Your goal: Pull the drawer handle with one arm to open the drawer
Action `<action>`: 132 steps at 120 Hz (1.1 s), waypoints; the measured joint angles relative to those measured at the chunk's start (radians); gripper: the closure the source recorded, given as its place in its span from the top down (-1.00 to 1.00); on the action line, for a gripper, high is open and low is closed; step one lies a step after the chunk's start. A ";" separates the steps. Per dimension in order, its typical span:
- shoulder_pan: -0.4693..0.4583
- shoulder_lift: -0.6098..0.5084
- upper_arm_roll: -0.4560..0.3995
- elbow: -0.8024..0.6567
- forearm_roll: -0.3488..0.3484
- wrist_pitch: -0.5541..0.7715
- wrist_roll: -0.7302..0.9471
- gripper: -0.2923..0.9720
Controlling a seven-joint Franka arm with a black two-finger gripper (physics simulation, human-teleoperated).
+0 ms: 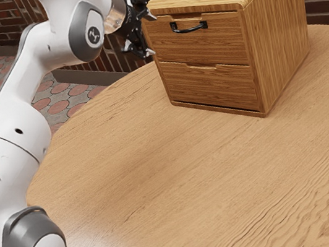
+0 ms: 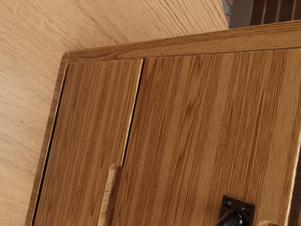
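**Nearly at the handle, nothing gripped**

Reaching in from the exterior view's left along the arm (image 1: 26, 120), with the gripper (image 1: 151, 35) level with the top drawer (image 1: 214, 43) and close to the cabinet (image 1: 278, 30) front's edge on that side. Jaws wide apart, one above the other, nothing between them. Further right, the black handle (image 1: 189, 27), high on the top drawer, near the gripper but apart from it. Shut flush by the look of it, as is the bottom drawer (image 1: 208, 85) beneath. Set toward the table's (image 1: 193, 188) far edge, well back from the near one. From the wrist, both drawer fronts close ahead, plus one black mount (image 2: 236, 212) of the handle.

Judged to be the approach step, with the grasp not yet begun. Next, most likely: shift toward the exterior view's right to centre on the handle, ease in to bracket the bar, close from above and below, then pull straight out from the cabinet face. Worth keeping the pull level, to avoid jamming the drawer or dragging the cabinet.
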 joint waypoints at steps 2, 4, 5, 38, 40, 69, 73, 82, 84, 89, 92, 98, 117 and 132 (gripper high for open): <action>0.000 0.009 0.000 0.011 0.000 -0.003 -0.003 0.54; 0.000 0.018 0.000 0.022 0.001 -0.006 -0.006 0.54; 0.000 0.022 0.000 0.028 0.001 -0.008 -0.008 0.54; -0.012 0.119 0.000 0.198 0.026 -0.057 -0.043 0.54; -0.014 0.125 0.000 0.202 0.028 -0.056 -0.043 0.54; -0.027 0.164 -0.002 0.210 0.090 0.030 -0.050 0.53; -0.027 0.166 -0.002 0.210 0.093 0.043 -0.051 0.53; -0.027 0.167 -0.002 0.210 0.098 0.069 -0.052 0.53; -0.027 0.167 -0.002 0.210 0.098 0.074 -0.052 0.53; -0.027 0.168 -0.003 0.209 0.100 0.085 -0.053 0.53; -0.027 0.168 -0.007 0.209 0.101 0.091 -0.053 0.53; -0.028 0.168 -0.013 0.209 0.102 0.103 -0.053 0.53; -0.026 0.179 -0.024 0.208 0.112 0.138 -0.055 0.53; -0.023 0.192 -0.030 0.206 0.116 0.153 -0.056 0.53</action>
